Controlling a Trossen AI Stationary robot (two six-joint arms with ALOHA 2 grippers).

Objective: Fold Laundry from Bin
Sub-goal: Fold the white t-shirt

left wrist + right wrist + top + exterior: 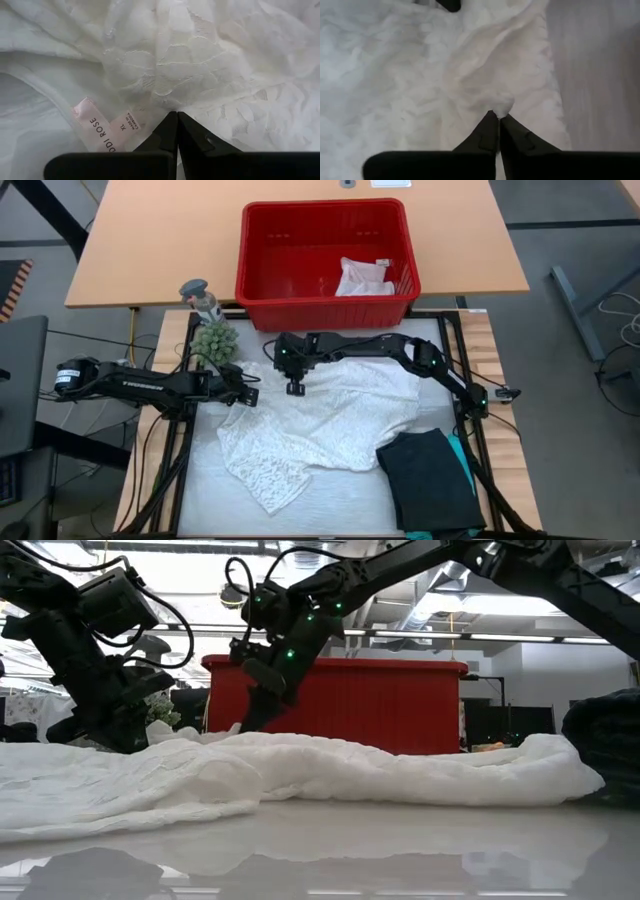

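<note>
Across the pale work mat (200, 500) lies one large white lacy top (320, 430), spread out and rumpled, its near edge a low ridge in the low view. At its left edge the left gripper (245, 395) has its two fingers pressed together on the lace; beside them a pink sewn-in label (102, 127) reads "DI ROSE" with its opening letters hidden by the fingers, then "XL" and smaller print too fine to read. At the top's far edge the right gripper (295, 387) pinches a small fold of the same cloth between closed fingers. One rectangular red plastic bin (325, 255) with slotted sides stands on the wooden table behind, holding one small white cloth (363, 278). One folded black garment (430, 480) lies at the mat's right corner, a teal garment (465, 465) mostly hidden beneath it.
</note>
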